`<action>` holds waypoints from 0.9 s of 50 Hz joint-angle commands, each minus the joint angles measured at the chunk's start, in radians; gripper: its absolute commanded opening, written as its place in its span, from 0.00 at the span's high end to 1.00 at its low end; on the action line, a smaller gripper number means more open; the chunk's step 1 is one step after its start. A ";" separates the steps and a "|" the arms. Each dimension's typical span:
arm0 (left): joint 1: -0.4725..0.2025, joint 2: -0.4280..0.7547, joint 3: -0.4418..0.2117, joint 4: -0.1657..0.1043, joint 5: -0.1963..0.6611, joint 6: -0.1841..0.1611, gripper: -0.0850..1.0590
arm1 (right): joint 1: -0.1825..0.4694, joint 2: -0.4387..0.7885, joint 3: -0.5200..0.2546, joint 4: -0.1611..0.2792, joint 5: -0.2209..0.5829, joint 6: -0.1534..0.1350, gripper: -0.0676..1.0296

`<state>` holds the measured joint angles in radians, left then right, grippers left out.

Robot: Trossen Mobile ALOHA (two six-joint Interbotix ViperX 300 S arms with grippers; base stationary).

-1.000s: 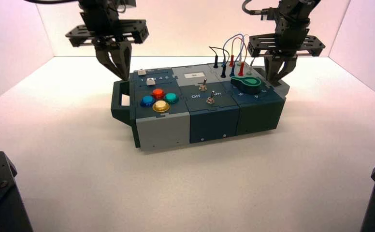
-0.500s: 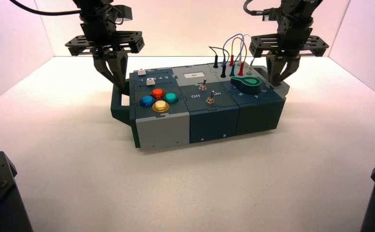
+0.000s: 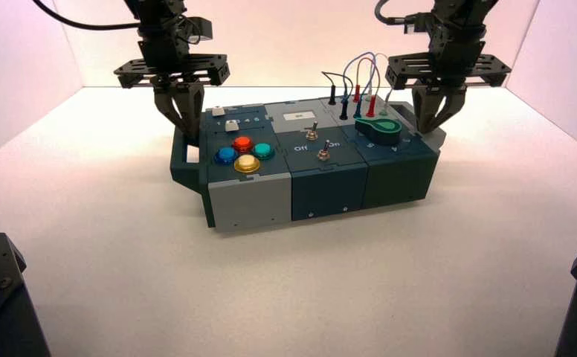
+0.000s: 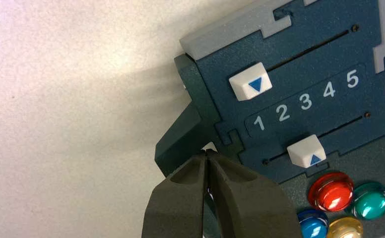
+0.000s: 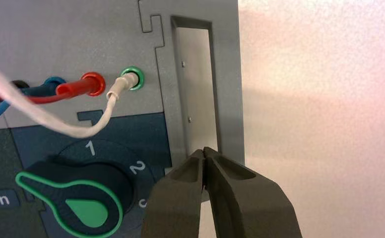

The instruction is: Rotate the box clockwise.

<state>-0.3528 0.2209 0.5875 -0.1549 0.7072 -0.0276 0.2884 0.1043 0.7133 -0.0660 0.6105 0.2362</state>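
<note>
A pale, glossy table is backed by pinkish-white walls. On it, in the middle, the long dark teal-and-grey modular box is set at a slight slant. The left black gripper is placed at the dark handle on the box's left end, the right black gripper at the grey handle on the right end; the jaws of both are clenched, with nothing seen between them. A bulky, rigid, fairly heavy load is to be expected, likely to be slid rather than lifted. Smooth faces may be slippery, so the turn is best driven through the end handles' openings. The looped, plugged-in wires are the delicate part and should be kept clear, as should the green knob.
</note>
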 commanded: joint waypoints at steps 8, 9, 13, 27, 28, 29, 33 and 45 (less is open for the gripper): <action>0.009 0.026 -0.114 0.003 0.026 0.003 0.95 | 0.044 -0.018 0.012 0.018 0.046 -0.011 0.96; 0.009 0.029 -0.117 0.003 0.031 0.003 0.95 | 0.049 -0.020 0.012 0.020 0.049 -0.012 0.96; 0.009 0.044 -0.149 0.003 0.048 0.005 0.95 | 0.061 -0.020 0.014 0.031 0.057 -0.023 0.96; 0.009 0.091 -0.225 0.003 0.084 0.005 0.95 | 0.094 -0.020 0.018 0.115 0.095 -0.100 0.96; 0.009 0.092 -0.227 0.002 0.084 0.006 0.95 | 0.095 -0.021 0.018 0.117 0.097 -0.101 0.96; 0.009 0.094 -0.230 0.003 0.084 0.006 0.95 | 0.098 -0.021 0.020 0.124 0.098 -0.106 0.96; 0.008 0.097 -0.235 0.002 0.084 0.008 0.95 | 0.114 -0.023 0.025 0.138 0.106 -0.114 0.96; 0.003 0.123 -0.267 -0.006 0.097 0.008 0.95 | 0.169 -0.011 0.021 0.152 0.124 -0.120 0.96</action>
<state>-0.3252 0.3559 0.3574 -0.1457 0.8023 -0.0245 0.3743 0.0951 0.7440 0.0537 0.7363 0.1289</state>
